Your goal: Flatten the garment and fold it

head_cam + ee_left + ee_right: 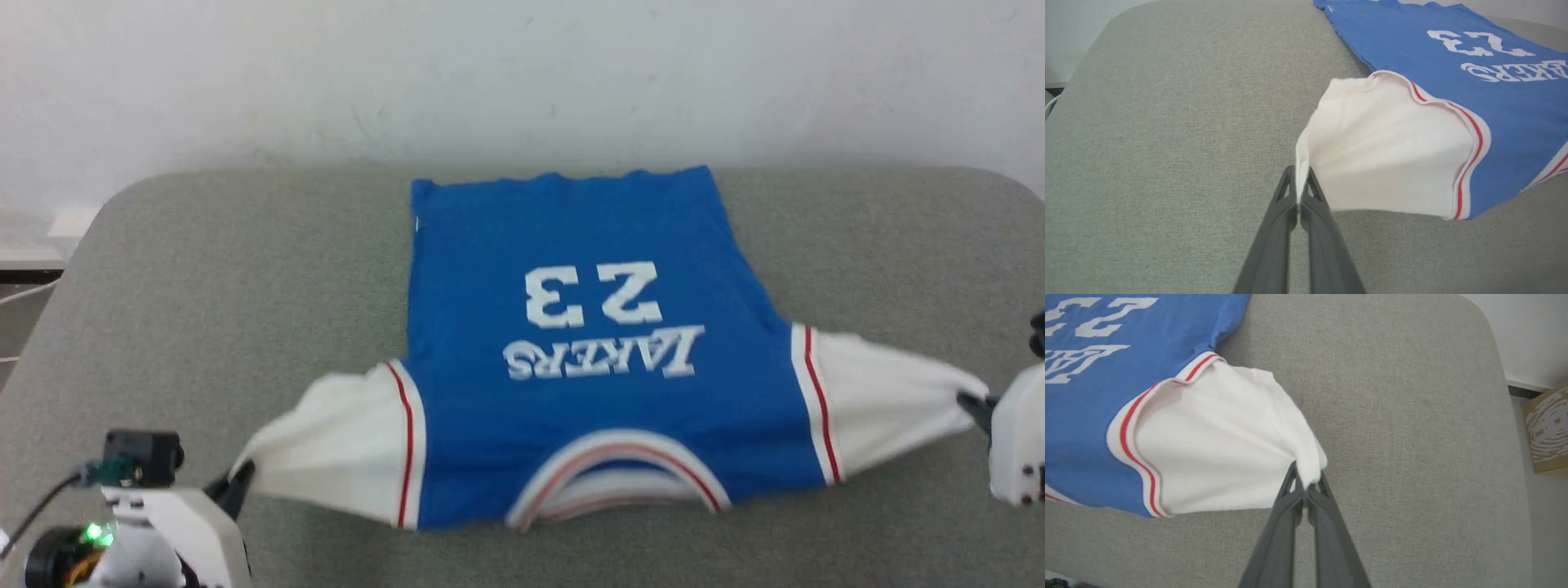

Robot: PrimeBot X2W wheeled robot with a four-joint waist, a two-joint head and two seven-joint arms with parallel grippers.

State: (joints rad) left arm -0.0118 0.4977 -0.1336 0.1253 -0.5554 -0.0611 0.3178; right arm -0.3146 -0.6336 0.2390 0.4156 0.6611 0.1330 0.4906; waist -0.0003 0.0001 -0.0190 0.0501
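The garment (588, 351), a royal-blue jersey with white "LAKERS 23" print, lies face up on the grey table (204, 286), neck towards me and hem at the far side. Its two white sleeves are pulled out sideways and lifted a little. My left gripper (237, 482) is shut on the cuff of the left sleeve (1384, 151), the cloth pinched between its dark fingers (1274, 220). My right gripper (971, 404) is shut on the tip of the right sleeve (1220, 441), seen pinched between its fingers (1327, 514) in the right wrist view.
The padded grey table has rounded far corners and a white wall (522, 73) behind it. A cardboard box (1547, 428) stands on the floor beyond the table's right edge. Bare table surface lies on both sides of the jersey.
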